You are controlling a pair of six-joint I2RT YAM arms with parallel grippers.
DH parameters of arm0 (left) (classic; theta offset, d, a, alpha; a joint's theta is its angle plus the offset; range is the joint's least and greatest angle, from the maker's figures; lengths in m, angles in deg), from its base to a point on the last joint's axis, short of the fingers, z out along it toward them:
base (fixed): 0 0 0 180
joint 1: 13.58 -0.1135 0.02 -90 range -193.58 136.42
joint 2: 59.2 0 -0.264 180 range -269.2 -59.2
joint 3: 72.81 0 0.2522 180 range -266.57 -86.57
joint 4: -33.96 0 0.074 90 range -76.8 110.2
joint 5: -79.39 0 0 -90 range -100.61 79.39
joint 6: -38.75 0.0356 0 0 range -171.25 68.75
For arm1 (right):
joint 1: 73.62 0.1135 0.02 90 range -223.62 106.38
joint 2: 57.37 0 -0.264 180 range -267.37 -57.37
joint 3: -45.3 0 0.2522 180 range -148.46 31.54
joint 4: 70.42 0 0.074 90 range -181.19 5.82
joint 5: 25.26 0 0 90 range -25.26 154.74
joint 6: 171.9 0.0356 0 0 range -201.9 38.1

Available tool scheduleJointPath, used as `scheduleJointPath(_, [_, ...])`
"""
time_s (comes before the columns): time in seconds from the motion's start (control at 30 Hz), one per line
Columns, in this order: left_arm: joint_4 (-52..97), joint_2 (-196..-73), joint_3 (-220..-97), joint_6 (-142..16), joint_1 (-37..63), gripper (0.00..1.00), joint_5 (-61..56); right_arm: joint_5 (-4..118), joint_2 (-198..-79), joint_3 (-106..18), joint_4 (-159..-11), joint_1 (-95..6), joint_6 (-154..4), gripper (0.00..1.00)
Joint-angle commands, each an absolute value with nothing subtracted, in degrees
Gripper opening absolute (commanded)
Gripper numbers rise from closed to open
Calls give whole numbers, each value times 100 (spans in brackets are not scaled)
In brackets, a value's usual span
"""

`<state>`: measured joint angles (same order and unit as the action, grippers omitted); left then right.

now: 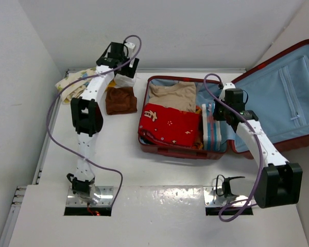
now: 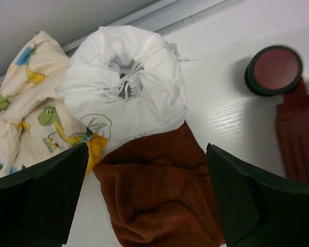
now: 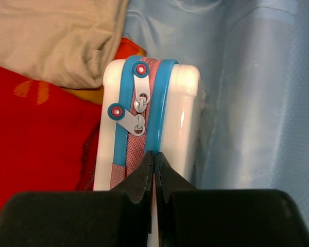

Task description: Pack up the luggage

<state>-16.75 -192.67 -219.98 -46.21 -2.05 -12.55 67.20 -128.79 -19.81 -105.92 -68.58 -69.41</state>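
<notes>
Directly under right pincer (image 3: 154, 154), open luggage (image 3: 257, 77).

The luggage (image 1: 181, 151) lies open on the right of the tabletop (image 1: 159, 175), lid thrown back to the right. Inside, a shirt (image 1: 171, 95) sits at the back left, a folded cloth (image 1: 170, 126) lies in front of it, and a zip pouch (image 1: 211, 131) stands along the right side, under the right gripper (image 3: 154, 162). Left of the luggage lies a folded garment (image 1: 121, 100). Behind and touching it is a drawstring bag (image 1: 124, 80), beneath the left gripper (image 2: 144, 170). A crumpled cloth (image 1: 74, 80) lies farther left.
</notes>
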Motion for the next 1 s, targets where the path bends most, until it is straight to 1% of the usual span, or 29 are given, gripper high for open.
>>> scheduleJointPath(0.0, [-1460, -19446, -22464, -3597, -347, 100, -991, 7388, -13068, -2084, -11502, -7098, -7337, 0])
scheduleJointPath(0.17, [-1004, -19903, -22518, -3174, -487, 100, -1272, 7292, -12866, -2224, -11591, -7230, -7373, 0])
scheduleJointPath(0.23, [-803, -20096, -22518, -3095, -549, 100, -1184, 7222, -12821, -2321, -11626, -7213, -7312, 0])
scheduleJointPath(0.3, [-732, -20202, -22571, -2858, -549, 100, -931, 7064, -12778, -2558, -11749, -7239, -7215, 2])
scheduleJointPath(0.47, [-450, -20492, -22448, -2559, -549, 100, -596, 6940, -12655, -2805, -11889, -7213, -7074, 2])
scheduleJointPath(0.53, [-450, -20563, -22369, -2375, -549, 96, -464, 6949, -12646, -2892, -12004, -7213, -7083, 2])
scheduleJointPath(0.57, [-450, -20563, -22290, -2313, -488, 84, -411, 7001, -12637, -2910, -12013, -7230, -7091, 2])
scheduleJointPath(0.6, [-450, -20441, -22159, -2182, -488, 76, -350, 7028, -12585, -2911, -11996, -7239, -7126, 2])
scheduleJointPath(0.63, [-450, -20344, -21836, -2181, -488, 63, -288, 7054, -12567, -2911, -12004, -7248, -7127, 2])
scheduleJointPath(0.67, [-380, -20247, -21676, -2181, -418, 32, -288, 7080, -12540, -2911, -11978, -7265, -7135, 2])
scheduleJointPath(0.7, [-292, -20081, -21526, -2181, -417, 21, -288, 7072, -12497, -2893, -11961, -7248, -7153, 4])
scheduleJointPath(0.73, [-291, -20001, -21412, -2181, -417, 12, -340, 7098, -12470, -2884, -11978, -7274, -7144, 4])
scheduleJointPath(0.77, [-291, -19913, -21210, -2181, -417, 0, -341, 7098, -12470, -2858, -11943, -7265, -7144, 4])
scheduleJointPath(0.87, [-239, -19527, -20954, -2233, -417, 0, -341, 7098, -12391, -2814, -11908, -7274, -7109, 4])
scheduleJointPath(0.97, [-177, -19149, -20901, -2610, -479, 0, -262, 7081, -12355, -2788, -11873, -7283, -7092, 4])
